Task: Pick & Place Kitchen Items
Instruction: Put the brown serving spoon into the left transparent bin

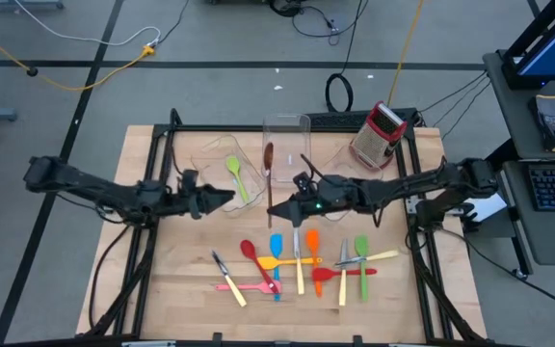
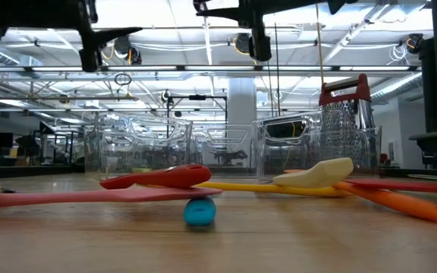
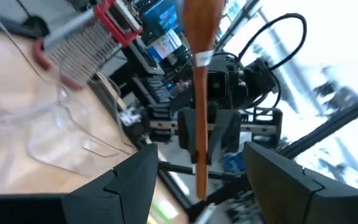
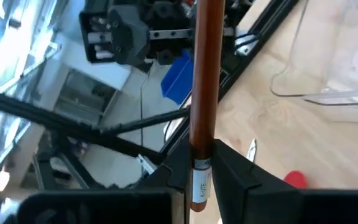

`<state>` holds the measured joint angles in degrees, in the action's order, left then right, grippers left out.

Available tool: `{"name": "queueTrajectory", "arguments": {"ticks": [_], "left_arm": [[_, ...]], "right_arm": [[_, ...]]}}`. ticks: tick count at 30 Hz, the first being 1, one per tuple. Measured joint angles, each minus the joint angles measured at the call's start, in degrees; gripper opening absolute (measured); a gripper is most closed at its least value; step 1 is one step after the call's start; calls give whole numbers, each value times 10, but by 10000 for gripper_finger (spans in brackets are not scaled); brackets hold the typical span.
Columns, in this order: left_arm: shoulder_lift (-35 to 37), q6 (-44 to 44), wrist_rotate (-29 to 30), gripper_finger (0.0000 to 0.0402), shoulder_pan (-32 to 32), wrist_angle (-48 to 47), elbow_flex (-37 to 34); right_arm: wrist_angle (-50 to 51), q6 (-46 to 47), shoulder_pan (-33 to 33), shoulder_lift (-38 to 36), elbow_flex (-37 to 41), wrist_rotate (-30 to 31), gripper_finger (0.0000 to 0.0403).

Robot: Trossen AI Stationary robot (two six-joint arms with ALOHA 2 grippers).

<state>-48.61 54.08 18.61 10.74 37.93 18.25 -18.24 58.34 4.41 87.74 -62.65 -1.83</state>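
High view, right gripper (image 1: 276,206): we see it pinching the handle end of the brown spoon (image 1: 269,166), just in front of the clear bin (image 1: 286,130).
High view, brown spoon: we see it lifted, its bowl pointing toward the clear bin, its handle running back to the right gripper.
High view, left gripper (image 1: 227,197): we find it near the brown spoon's handle, on the left arm's side, not touching it.
High view, green spoon (image 1: 236,175): it lies just beside the left gripper, between it and the clear bin.
High view, other utensils: we see the blue spatula (image 1: 277,253), orange spatula (image 1: 313,248) and red spoon (image 1: 257,264) clustered on the table (image 1: 162,289), nearer us than the brown spoon.
High view, box grater (image 1: 378,135): it stands on the right arm's side of the clear bin.
Low view: both grippers hang above; the red spoon (image 2: 158,178) rests across a pink spatula (image 2: 74,196).
Left wrist view: left gripper's fingers (image 3: 126,180) stand spread, holding nothing; the brown spoon (image 3: 199,87) hangs beyond them.
Right wrist view: right gripper (image 4: 199,168) is clamped on the brown spoon (image 4: 205,68).
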Motion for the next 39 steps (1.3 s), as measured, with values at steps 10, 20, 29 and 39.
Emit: {"name": "queueTrajectory", "arguments": {"ticks": [10, 20, 29, 39], "left_arm": [[-186, 42, 0, 241, -1, 89, 102], [-284, -11, 12, 241, -10, -54, 255], [-316, -15, 12, 241, -13, -127, 310], [-282, -14, 7, 241, -13, -197, 310]], "right_arm": [[-3, -42, -14, 0, 0, -41, 33], [-4, -53, -14, 0, 0, -60, 33], [6, -66, -9, 0, -1, -60, 36], [24, -72, -9, 0, -1, -76, 37]]}}
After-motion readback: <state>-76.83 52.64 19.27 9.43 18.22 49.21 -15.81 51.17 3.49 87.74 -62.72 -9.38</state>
